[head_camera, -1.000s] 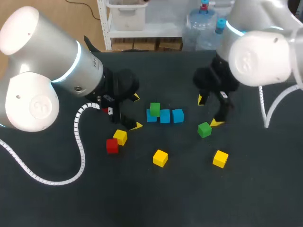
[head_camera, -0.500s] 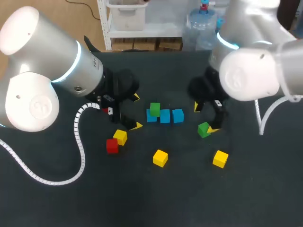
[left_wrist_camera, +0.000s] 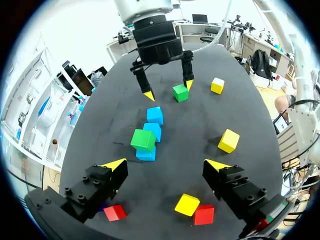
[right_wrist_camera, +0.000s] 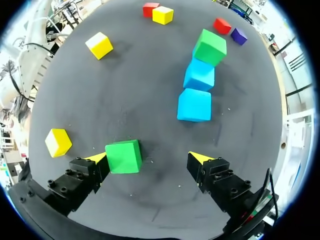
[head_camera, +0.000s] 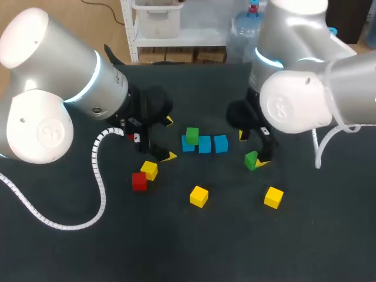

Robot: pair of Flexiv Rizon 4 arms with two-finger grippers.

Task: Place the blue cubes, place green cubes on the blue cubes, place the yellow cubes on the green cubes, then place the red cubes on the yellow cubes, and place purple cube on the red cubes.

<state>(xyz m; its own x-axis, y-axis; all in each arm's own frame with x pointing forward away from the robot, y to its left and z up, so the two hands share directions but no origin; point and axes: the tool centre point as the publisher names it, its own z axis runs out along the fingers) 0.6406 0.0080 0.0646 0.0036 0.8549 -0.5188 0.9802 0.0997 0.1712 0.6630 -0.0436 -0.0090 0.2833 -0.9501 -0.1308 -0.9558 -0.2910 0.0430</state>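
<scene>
Between spread right gripper (right_wrist_camera: 147,158) tips: bright green cube (right_wrist_camera: 123,156), unclamped | left gripper (left_wrist_camera: 166,164) spread

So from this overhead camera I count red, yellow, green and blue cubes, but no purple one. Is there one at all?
Observer: Yes. The right wrist view shows a purple cube lying beside a red cube, beyond the blue cubes.
Visitor: And has the right gripper caught the loose green cube?
Observer: No, it is open: in its own view the cube lies against one finger, with a clear gap to the other.
</scene>
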